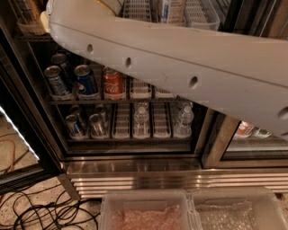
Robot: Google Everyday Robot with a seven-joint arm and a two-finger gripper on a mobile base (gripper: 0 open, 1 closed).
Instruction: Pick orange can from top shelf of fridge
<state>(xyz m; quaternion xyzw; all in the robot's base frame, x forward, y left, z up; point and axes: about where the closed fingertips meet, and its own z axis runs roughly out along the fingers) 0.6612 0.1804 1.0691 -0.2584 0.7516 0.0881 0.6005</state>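
The fridge (135,166) stands open before me, with a black frame and a steel base. My white arm (180,67) crosses the view from the right edge to the upper left and hides much of the upper racks. The gripper lies past the top left edge, out of view. Of the top shelf (202,13) only white slotted lane trays show at the top edge, with a blue-and-white labelled container (171,9) between them, and a tray of orange-brown items at far left. The orange can is hidden or out of view.
A rack holds short blue cans (85,81) and a red Coca-Cola can (112,83). Below it stand silver cans (96,125) and water bottles (141,120). Two clear plastic bins (148,211) sit on the floor in front. Black cables (40,211) lie at lower left.
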